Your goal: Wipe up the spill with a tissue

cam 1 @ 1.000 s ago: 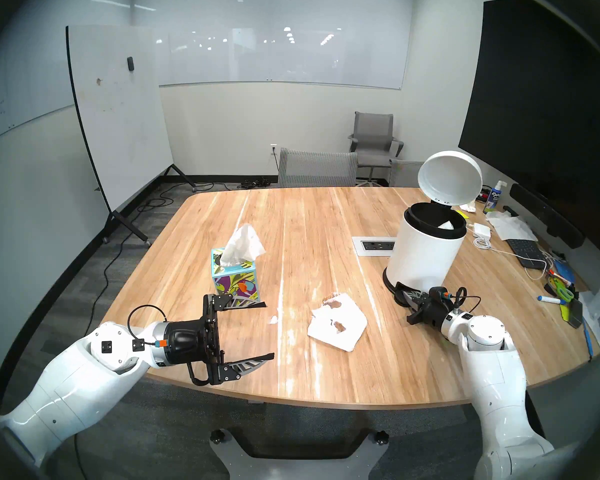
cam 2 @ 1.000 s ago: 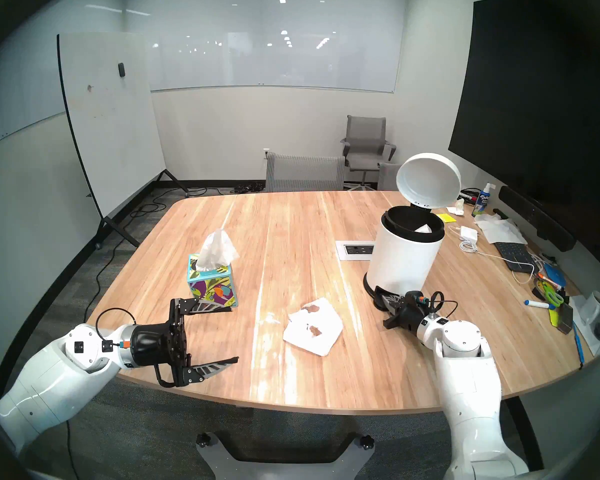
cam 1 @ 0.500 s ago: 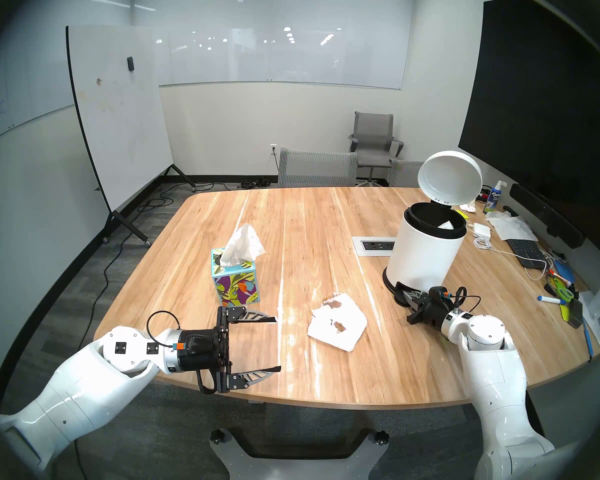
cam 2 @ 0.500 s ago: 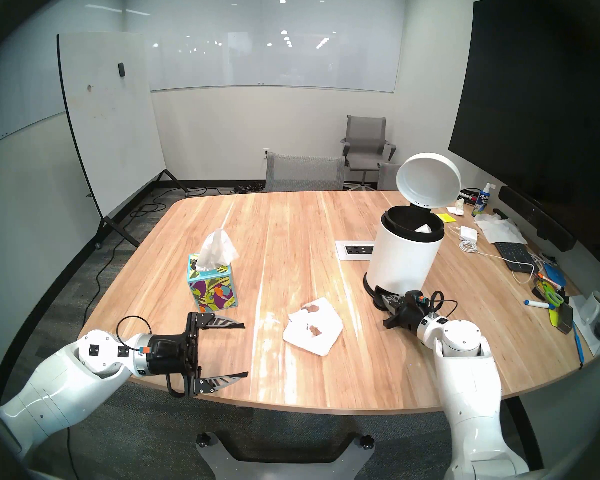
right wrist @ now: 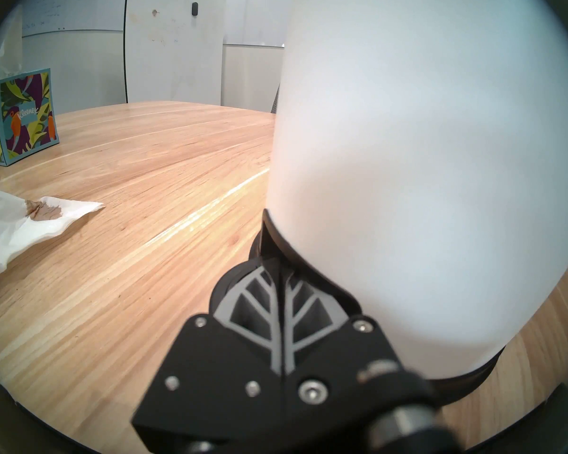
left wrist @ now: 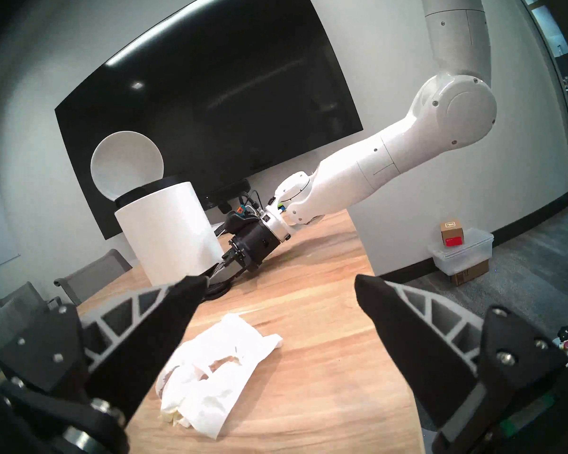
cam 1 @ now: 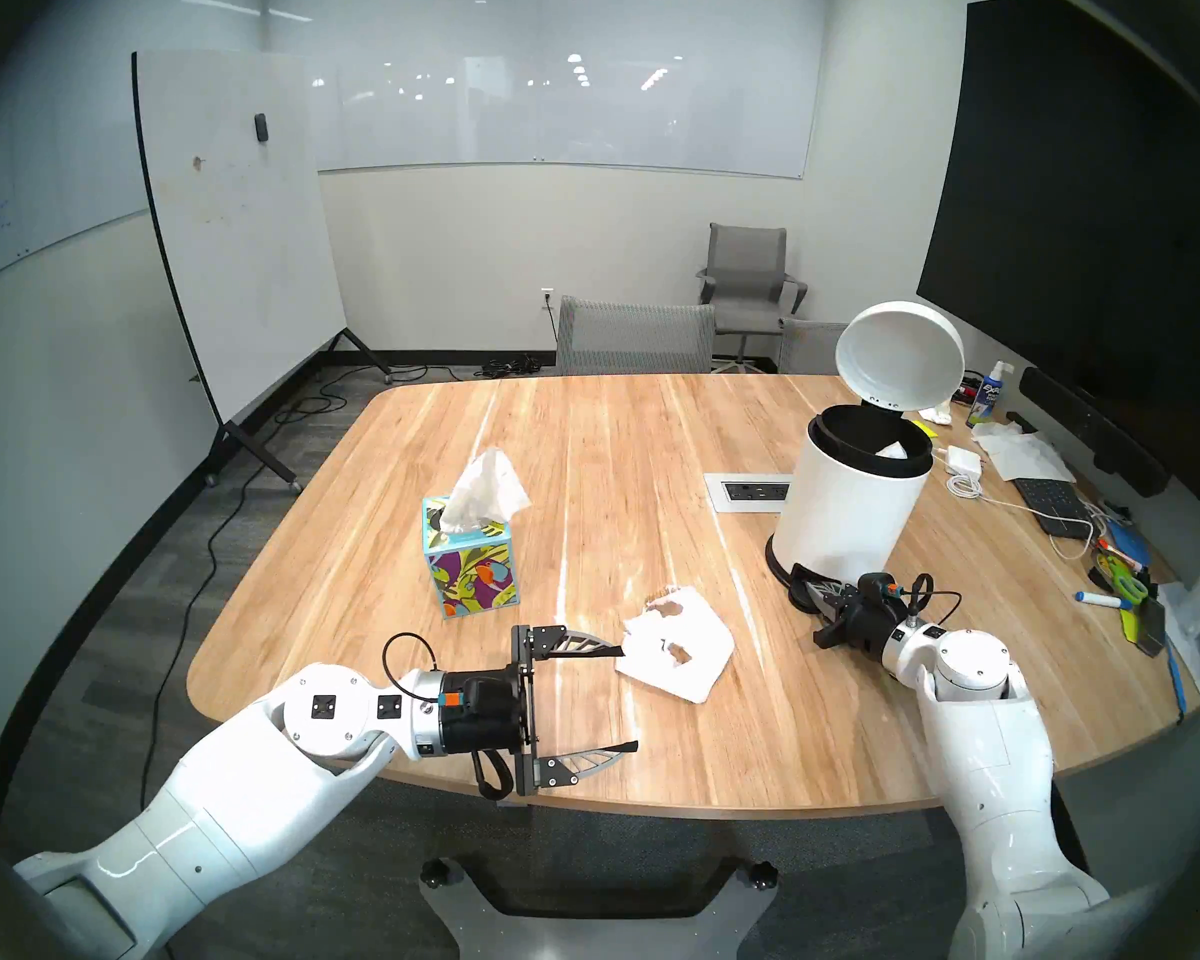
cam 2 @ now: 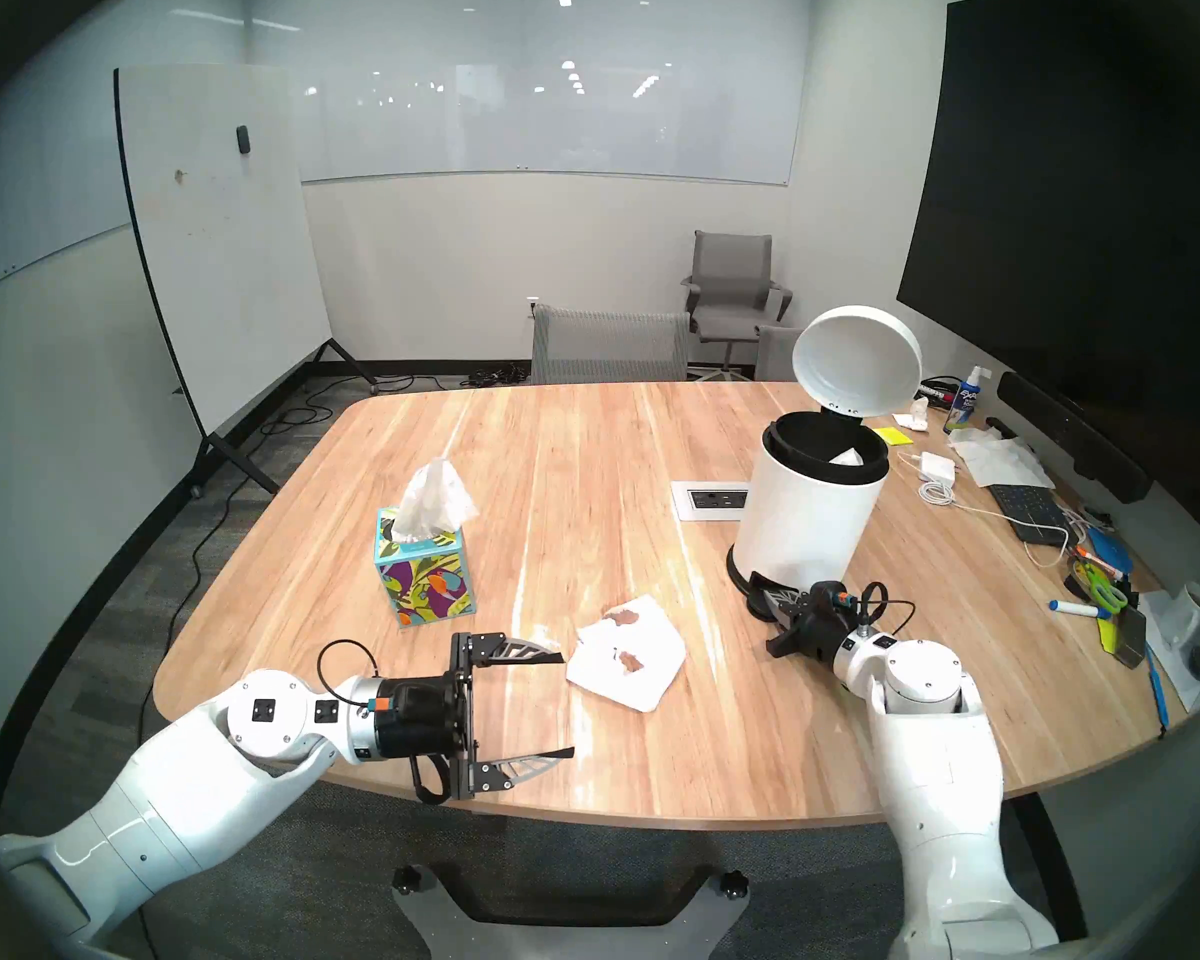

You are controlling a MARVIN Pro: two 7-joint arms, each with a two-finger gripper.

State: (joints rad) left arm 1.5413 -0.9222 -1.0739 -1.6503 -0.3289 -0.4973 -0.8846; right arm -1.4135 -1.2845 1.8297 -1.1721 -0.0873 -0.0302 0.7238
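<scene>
A white tissue (cam 1: 677, 650) lies flat and crumpled on the wooden desk (cam 1: 618, 467), toward the near edge and about midway along it. The tissue is torn and bears two brownish stains (cam 1: 680, 654), the soaked spill; pale smears (cam 1: 583, 661) mark the wood just beside it on the left.

The left tool (cam 1: 625, 699) reaches in level over the near edge with its fingers spread wide and nothing between them. Its far fingertip (cam 1: 614, 652) is at the tissue's left edge but well above it, not touching.

The right tool (cam 1: 808, 588) has its fingers pressed together, tips on the black pedal at the foot of the white bin (cam 1: 846, 515), whose lid (cam 1: 898, 356) stands open.

A patterned tissue box (cam 1: 469, 557) stands toward the left edge, well apart from the used tissue, with a fresh sheet sticking up.
</scene>
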